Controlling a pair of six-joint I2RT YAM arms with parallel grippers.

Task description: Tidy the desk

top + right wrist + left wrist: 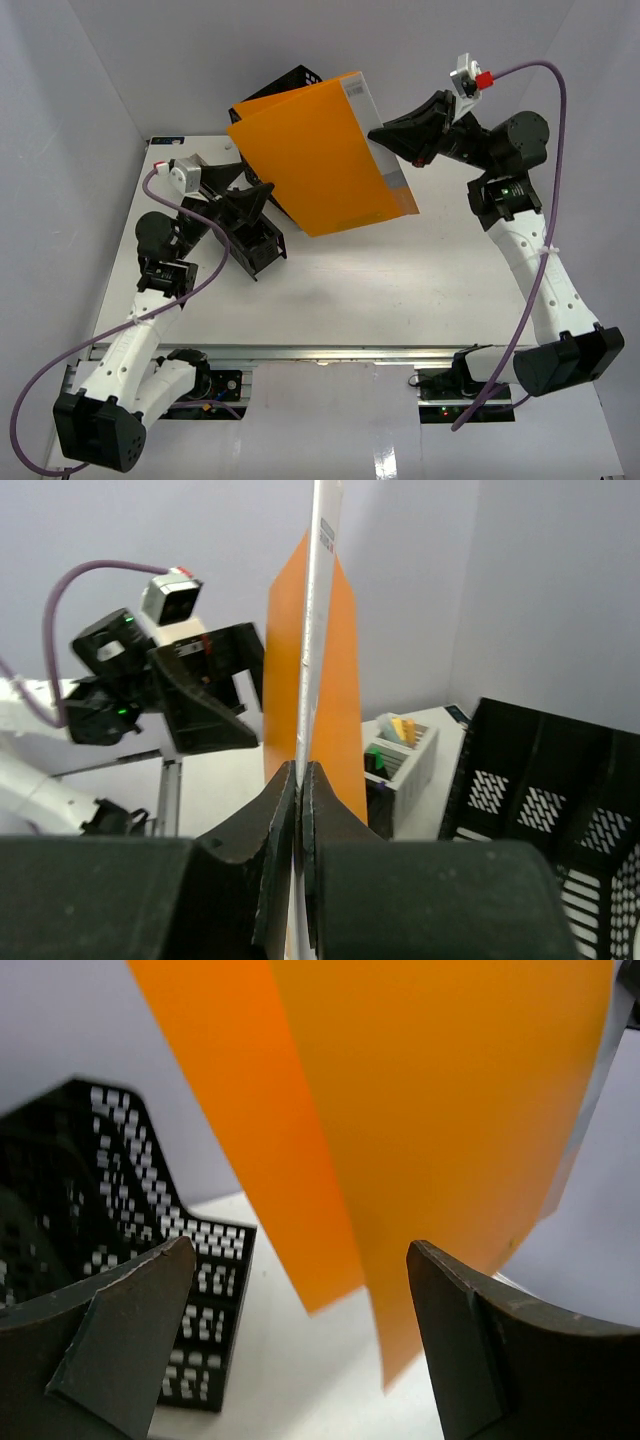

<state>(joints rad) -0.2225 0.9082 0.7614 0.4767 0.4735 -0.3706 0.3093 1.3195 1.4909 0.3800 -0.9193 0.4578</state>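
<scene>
Lit brightly and evenly from above, diffuse white; faint soft shadows on the desk (400,270); overhead view sharp; left gripper (300,1255) dark and soft-edged up close, orange folder (450,1110) saturated, flat; right gripper (298,780) blurred in foreground, background sharper

The white desk (400,290) carries a mesh rack (110,1170) and black organizer (260,250).

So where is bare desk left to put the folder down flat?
The right half of the desk, from the black organizer to the right arm, and the front strip along the rail are bare. Back left is crowded: organizer, mesh rack, left gripper, the held orange folder.
</scene>
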